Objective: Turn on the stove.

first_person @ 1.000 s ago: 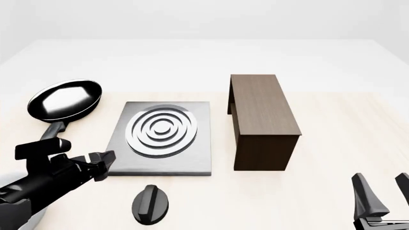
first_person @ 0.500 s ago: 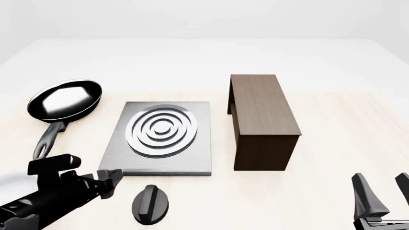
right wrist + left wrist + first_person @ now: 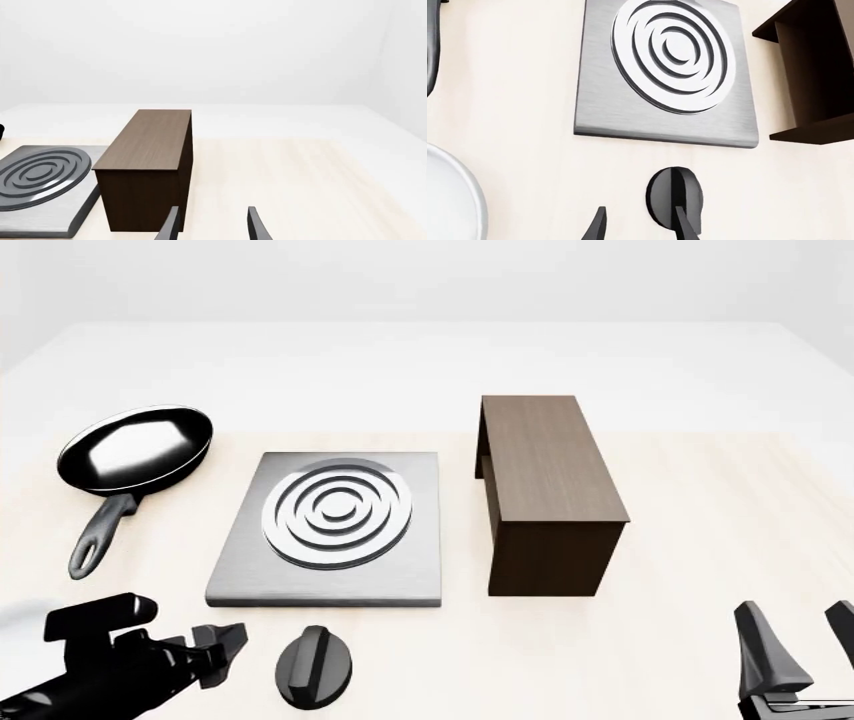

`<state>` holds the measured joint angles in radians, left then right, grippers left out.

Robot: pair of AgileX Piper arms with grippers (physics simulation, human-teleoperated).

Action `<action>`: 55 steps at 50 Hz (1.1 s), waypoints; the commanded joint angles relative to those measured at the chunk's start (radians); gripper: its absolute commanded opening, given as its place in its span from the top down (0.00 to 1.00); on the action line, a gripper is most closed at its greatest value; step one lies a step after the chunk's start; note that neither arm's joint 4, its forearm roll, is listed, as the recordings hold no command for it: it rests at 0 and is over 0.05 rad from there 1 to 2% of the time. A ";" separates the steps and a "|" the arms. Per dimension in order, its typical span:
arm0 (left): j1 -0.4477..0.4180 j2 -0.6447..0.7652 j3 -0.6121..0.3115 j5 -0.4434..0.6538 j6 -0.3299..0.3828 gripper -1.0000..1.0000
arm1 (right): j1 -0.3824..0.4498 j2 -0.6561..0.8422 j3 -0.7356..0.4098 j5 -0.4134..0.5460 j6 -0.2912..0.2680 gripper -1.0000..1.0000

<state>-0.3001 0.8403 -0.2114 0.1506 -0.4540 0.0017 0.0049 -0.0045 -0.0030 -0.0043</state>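
The stove [image 3: 334, 540] is a flat grey metal slab with silver concentric rings, lying left of the table's centre; it also shows in the left wrist view [image 3: 627, 100] and the right wrist view [image 3: 40, 200]. Its small black round knob [image 3: 316, 665] lies apart on the table, just in front of the slab. My left gripper [image 3: 220, 648] is open and hovers just left of the knob [image 3: 675, 197], with one fingertip [image 3: 684, 225] overlapping it in the left wrist view. My right gripper [image 3: 801, 650] is open at the near right, holding nothing.
A black frying pan [image 3: 134, 450] lies left of the stove, handle pointing toward me. A dark brown wooden box [image 3: 547, 490] stands right of the slab, also seen as the box [image 3: 150, 170]. A white rounded shape [image 3: 454, 200] sits beside the left gripper.
My left arm has drawn back toward the near edge, from beside the stove's front left corner to level with the knob. The right arm has not moved.
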 commanded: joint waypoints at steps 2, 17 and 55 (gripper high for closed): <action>0.018 -0.022 0.052 0.005 -0.017 0.00 | 0.000 0.000 0.000 0.000 0.000 0.00; -0.001 0.103 0.093 -0.112 -0.048 0.00 | 0.000 0.000 0.000 0.000 0.000 0.00; -0.134 0.344 0.189 -0.433 -0.222 0.00 | 0.000 0.000 0.000 0.000 0.000 0.00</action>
<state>-0.4039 1.1466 -0.0444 -0.2218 -0.6387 0.0017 0.0049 -0.0045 -0.0030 -0.0043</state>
